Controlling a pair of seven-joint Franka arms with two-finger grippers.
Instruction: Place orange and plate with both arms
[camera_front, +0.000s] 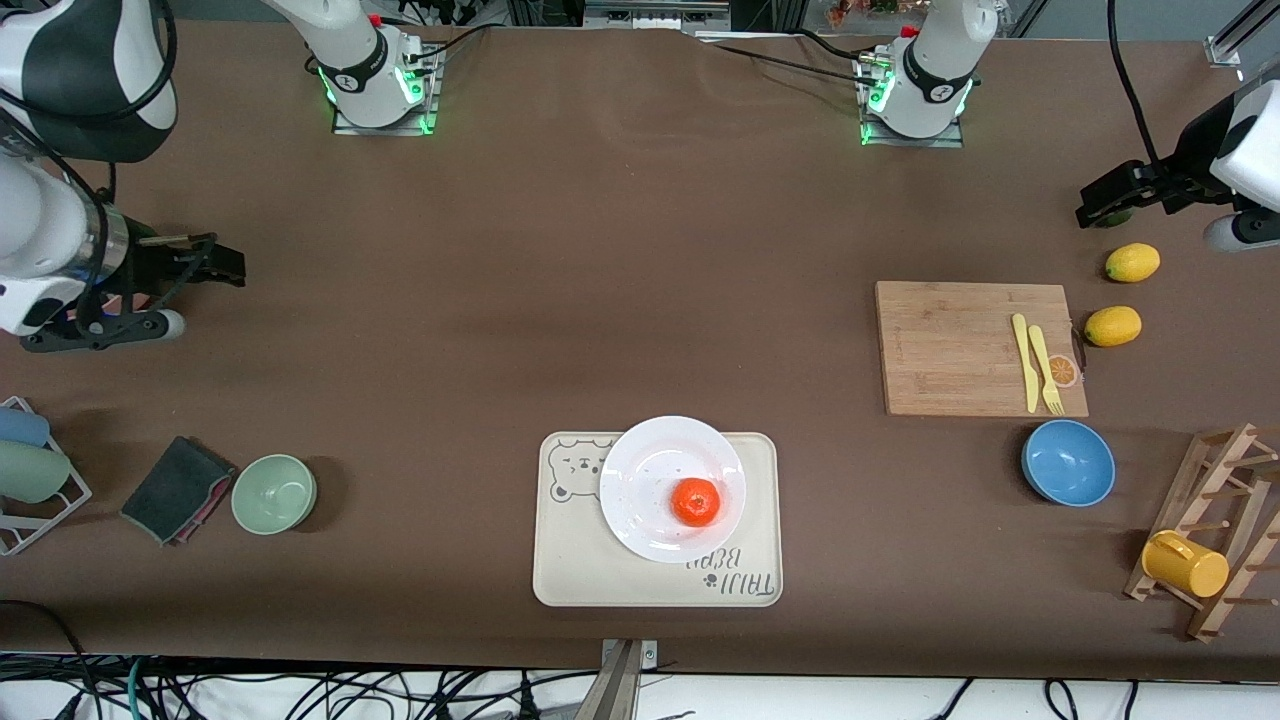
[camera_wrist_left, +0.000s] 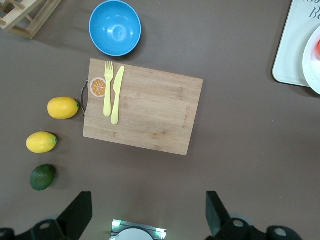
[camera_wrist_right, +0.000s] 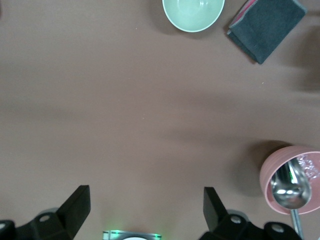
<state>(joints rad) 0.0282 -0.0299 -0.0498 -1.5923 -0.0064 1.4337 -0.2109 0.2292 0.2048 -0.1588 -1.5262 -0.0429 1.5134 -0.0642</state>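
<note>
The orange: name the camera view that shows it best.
The front view shows it best: the orange appears whole, resting on the plate, which sits on the bear tray. The left wrist view catches only a red sliver at its edge, on a strip of the plate. The right wrist view does not show it.

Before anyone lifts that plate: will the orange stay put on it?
Probably not if tilted. The orange is round and sits loose, off-centre on the plate, so it could roll. The plate looks glossy with a shallow rim, likely little to stop it. The plate itself rests on the tray and may slide.
</note>
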